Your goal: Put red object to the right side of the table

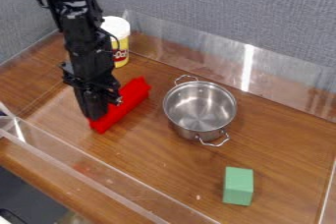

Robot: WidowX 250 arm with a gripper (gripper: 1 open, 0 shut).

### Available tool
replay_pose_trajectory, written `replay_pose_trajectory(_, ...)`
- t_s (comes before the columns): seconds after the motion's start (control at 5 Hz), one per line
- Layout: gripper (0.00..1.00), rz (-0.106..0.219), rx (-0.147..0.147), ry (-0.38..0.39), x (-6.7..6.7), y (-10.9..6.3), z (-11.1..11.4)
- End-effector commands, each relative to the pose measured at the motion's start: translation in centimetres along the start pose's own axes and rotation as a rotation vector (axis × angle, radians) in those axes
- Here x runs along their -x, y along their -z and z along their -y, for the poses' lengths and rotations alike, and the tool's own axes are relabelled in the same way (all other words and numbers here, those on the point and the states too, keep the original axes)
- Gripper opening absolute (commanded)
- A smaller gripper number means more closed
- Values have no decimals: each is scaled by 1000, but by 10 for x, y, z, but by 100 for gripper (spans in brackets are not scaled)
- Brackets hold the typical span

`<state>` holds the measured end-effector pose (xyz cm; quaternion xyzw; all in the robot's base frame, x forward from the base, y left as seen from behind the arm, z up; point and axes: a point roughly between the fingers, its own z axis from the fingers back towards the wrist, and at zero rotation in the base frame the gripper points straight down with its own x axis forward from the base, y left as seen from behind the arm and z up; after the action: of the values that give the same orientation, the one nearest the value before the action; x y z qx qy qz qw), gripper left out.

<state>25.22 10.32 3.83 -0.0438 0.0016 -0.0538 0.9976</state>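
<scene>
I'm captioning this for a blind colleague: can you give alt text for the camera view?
A black robot arm's pincer points straight down, shut on a red block at the left of a wooden table. A steel pot sits mid-table, a green cube near the front right, a yellow tub behind the arm.
</scene>
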Motion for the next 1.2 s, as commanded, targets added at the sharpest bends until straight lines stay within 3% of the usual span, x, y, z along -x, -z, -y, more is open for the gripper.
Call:
replay_pose_trajectory(0.0, 0, 73, -40, 28, -8, -26, 2)
replay_pose_trajectory(0.6, 0, 105, -45, 66, -9, -45, 12)
replay_pose_trajectory(1.0, 0, 139, -24, 152, -16, -55, 48)
